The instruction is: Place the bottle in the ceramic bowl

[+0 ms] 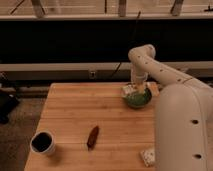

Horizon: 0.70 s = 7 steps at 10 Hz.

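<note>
Bottle [129,90] sat beside the ceramic bowl's [139,101] left rim, near the table's [85,112] far edge. The gripper [138,85] hung just above it; I could not tell its grasp.

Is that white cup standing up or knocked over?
Upright: the cup shows its dark round mouth facing up. The pincer hangs over the green bowl.

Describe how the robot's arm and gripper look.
The arm is off-white, built of smooth, rounded tubular links with bulging joints and small dark round dots on the casing. The gripper, just above the green bowl at the far right of the wooden table, looks pale too.
</note>
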Each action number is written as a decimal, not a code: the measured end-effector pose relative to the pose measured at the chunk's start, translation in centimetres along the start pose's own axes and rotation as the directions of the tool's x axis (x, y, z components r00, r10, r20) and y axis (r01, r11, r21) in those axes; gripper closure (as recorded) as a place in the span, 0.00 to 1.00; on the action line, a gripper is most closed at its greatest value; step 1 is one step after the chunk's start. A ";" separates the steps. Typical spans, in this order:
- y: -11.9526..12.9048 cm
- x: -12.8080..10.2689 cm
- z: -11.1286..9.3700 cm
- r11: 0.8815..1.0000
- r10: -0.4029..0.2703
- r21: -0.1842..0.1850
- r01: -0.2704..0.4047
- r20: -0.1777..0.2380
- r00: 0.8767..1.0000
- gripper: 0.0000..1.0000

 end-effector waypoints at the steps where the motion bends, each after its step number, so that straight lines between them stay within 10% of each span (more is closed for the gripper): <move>1: -0.1 0.1 -0.1 1.000 0.005 0.009 -0.005 -0.008 1.000 0.20; 7: 0.5 -0.1 0.1 1.000 -0.005 0.005 0.005 -0.003 1.000 0.27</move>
